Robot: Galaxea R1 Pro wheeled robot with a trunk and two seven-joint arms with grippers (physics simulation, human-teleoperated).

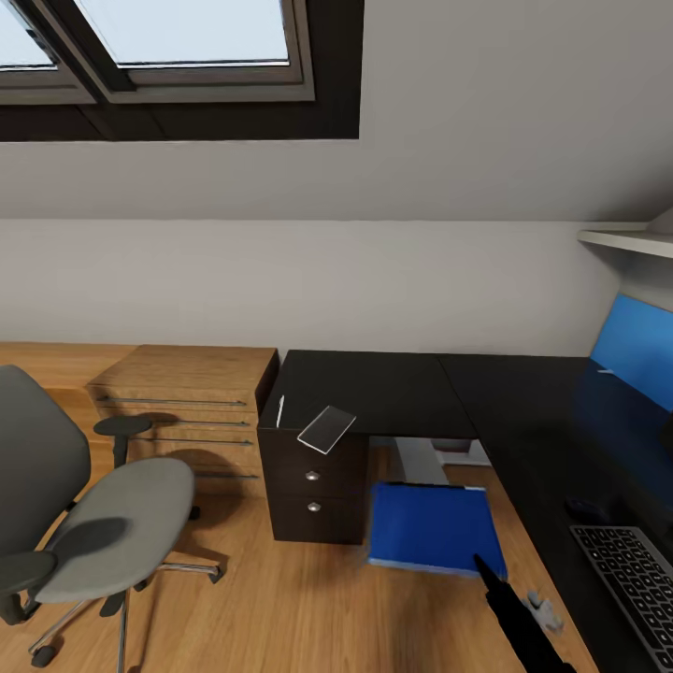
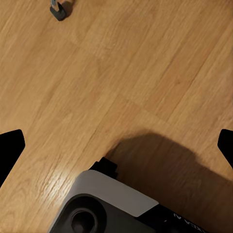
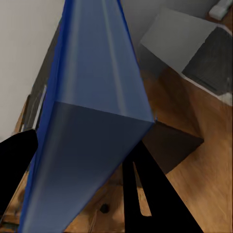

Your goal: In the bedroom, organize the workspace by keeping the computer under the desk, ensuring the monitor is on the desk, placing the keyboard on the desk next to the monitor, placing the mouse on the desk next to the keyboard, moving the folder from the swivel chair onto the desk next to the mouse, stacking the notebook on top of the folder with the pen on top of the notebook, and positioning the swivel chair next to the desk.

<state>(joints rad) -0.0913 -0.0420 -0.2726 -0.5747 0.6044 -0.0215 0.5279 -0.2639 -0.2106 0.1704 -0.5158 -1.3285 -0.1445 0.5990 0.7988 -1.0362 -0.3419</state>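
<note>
While wooden floor (image 1: 280, 598) is spread below, blue folder (image 1: 432, 528) is pinched by right gripper (image 3: 73, 194), notebook (image 1: 327, 429) laid at glossy black desk (image 1: 393, 393) corner, left gripper (image 2: 116, 145) fingers spread, grey computer (image 3: 187, 43) seen by right wrist.

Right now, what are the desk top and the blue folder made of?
The desk top looks like glossy black laminate or lacquered board: it mirrors the blue screen beside it. The folder, held by the right gripper, looks like smooth, stiff plastic or coated card; I can't tell which.
</note>
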